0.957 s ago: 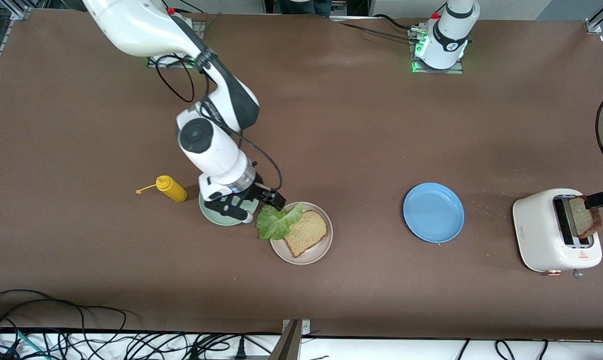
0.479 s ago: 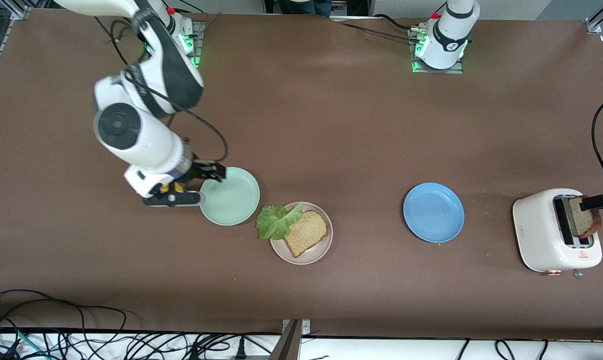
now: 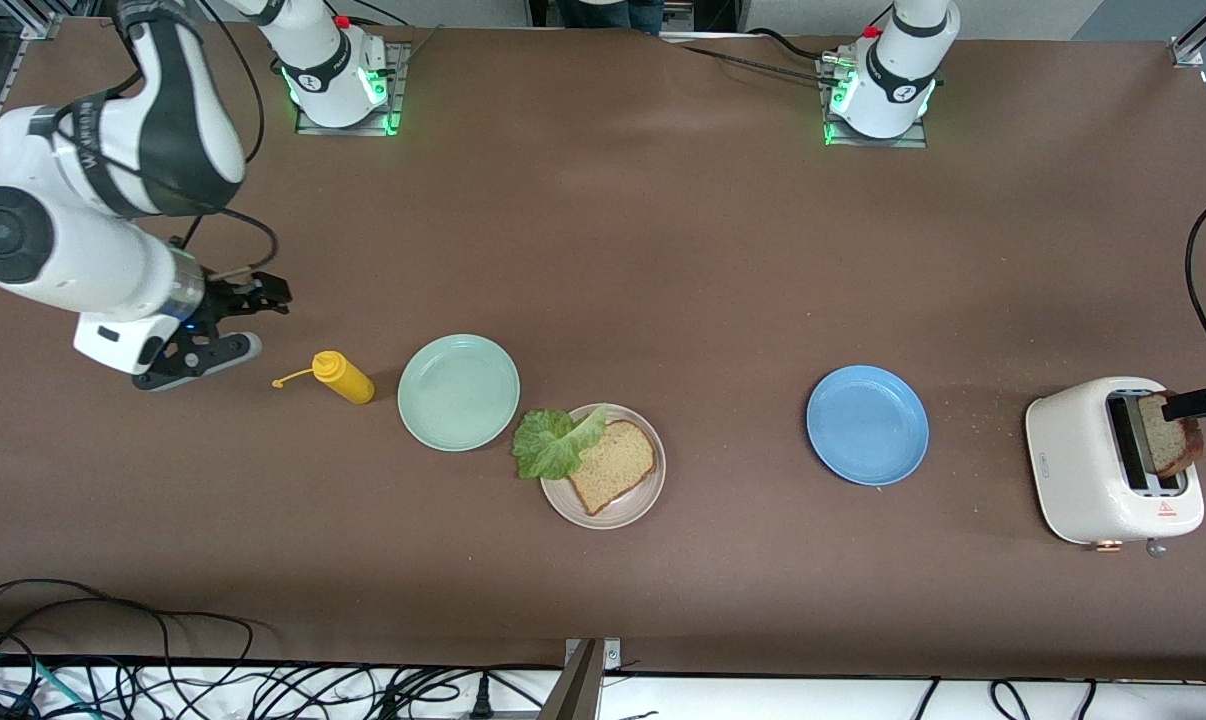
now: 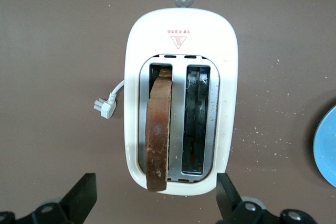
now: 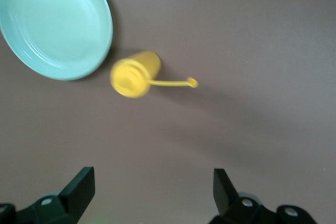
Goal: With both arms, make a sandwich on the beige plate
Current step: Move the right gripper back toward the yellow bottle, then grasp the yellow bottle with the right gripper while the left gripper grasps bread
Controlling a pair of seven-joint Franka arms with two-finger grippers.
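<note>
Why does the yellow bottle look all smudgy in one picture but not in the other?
In the right wrist view the bottle is smeared and soft, as is the green plate, which looks like motion blur; in the front view the same bottle is crisp; in the left wrist view the toaster and its bread are sharp.

A brown tabletop point(image 5: 252, 30) seen from above. A mint-green plate point(image 5: 55, 22) lies on it, cut off at the picture's edge. Just beside the plate — not touching it — stands a yellow bottle point(image 5: 134, 73), seen from its top, its cap point(image 5: 192, 82) hanging off on a thin yellow strap. The right pincer point(image 5: 152, 192) hangs over bare tabletop near the bottle — its two black fingertips point(image 5: 79, 187) set wide apart, nothing between them.
</note>
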